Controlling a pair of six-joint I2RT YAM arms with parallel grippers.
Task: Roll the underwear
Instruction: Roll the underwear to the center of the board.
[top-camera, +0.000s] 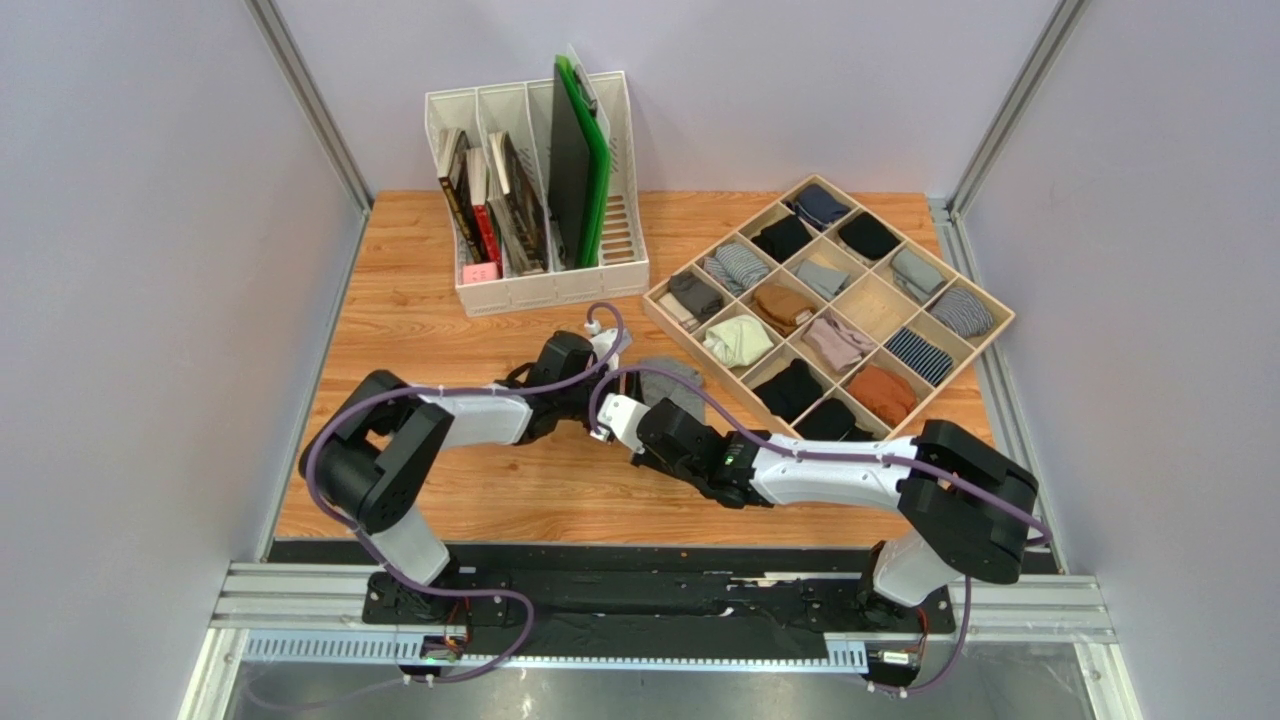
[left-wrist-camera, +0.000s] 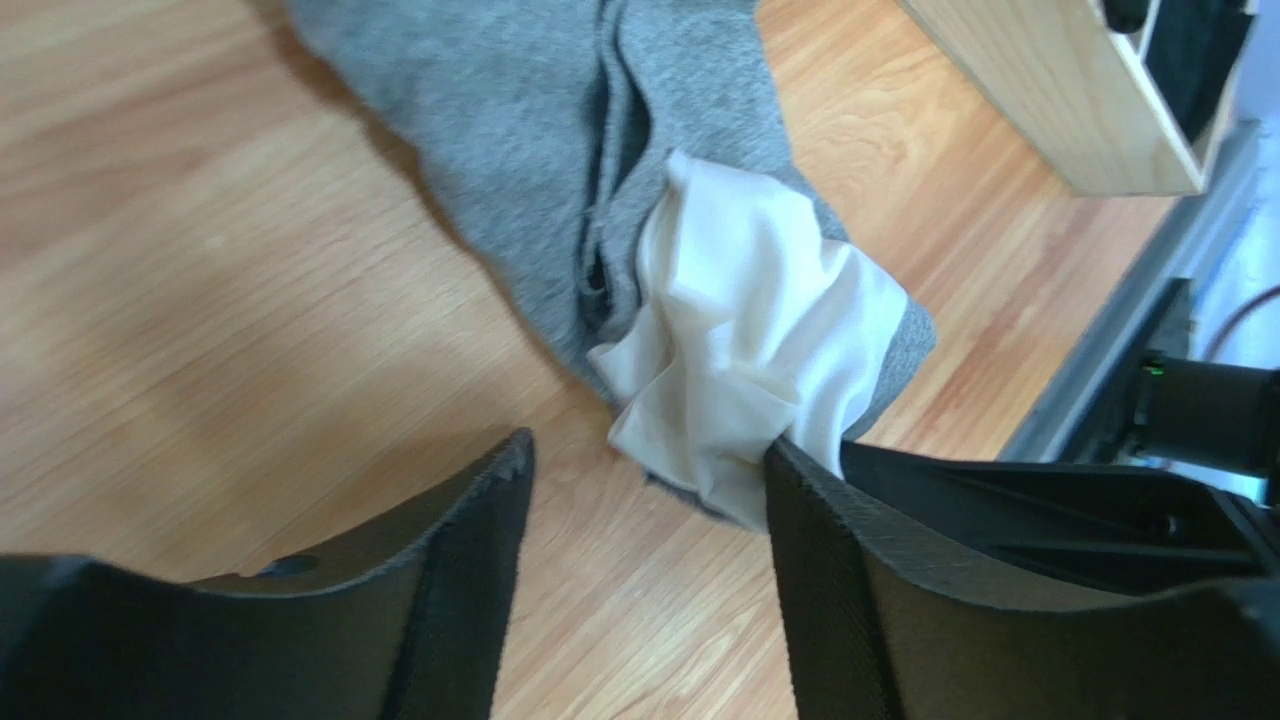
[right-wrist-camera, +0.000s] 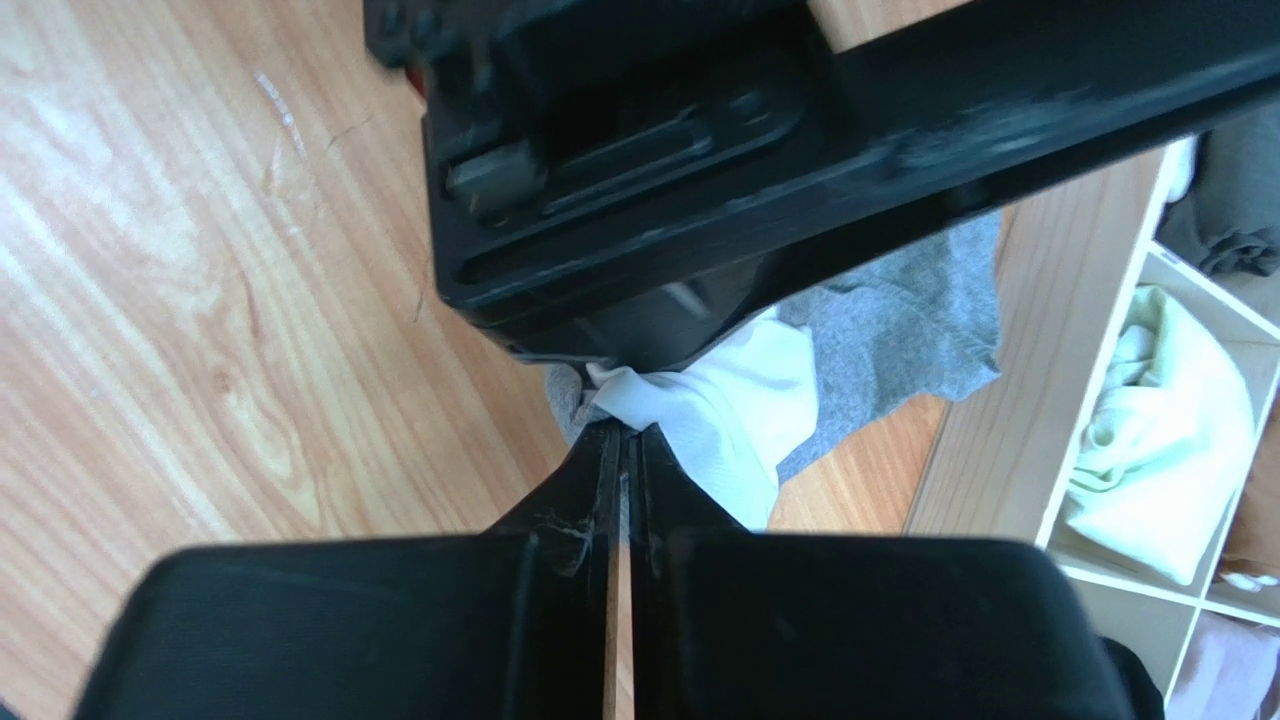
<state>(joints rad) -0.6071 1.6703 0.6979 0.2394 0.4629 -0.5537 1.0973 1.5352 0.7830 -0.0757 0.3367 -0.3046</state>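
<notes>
The underwear (left-wrist-camera: 526, 135) is a crumpled heather-grey knit lying on the wooden table, with its white waistband (left-wrist-camera: 751, 330) bunched at the near end. In the top view it (top-camera: 672, 375) shows only partly between the two arms. My left gripper (left-wrist-camera: 646, 510) is open, its fingers straddling bare wood just short of the waistband, and one fingertip (left-wrist-camera: 796, 480) touches the white fabric. My right gripper (right-wrist-camera: 621, 435) is shut, pinching the edge of the white waistband (right-wrist-camera: 721, 413) at its tips. The left gripper's black body (right-wrist-camera: 751, 150) hangs right above it.
A wooden compartment tray (top-camera: 984, 308) holding several rolled bundles stands at the right, and its wall (right-wrist-camera: 1022, 390) is close to the underwear. A white file rack (top-camera: 541, 285) with books and a green board stands at the back. A metal rail (left-wrist-camera: 1112, 360) runs along the table's right edge.
</notes>
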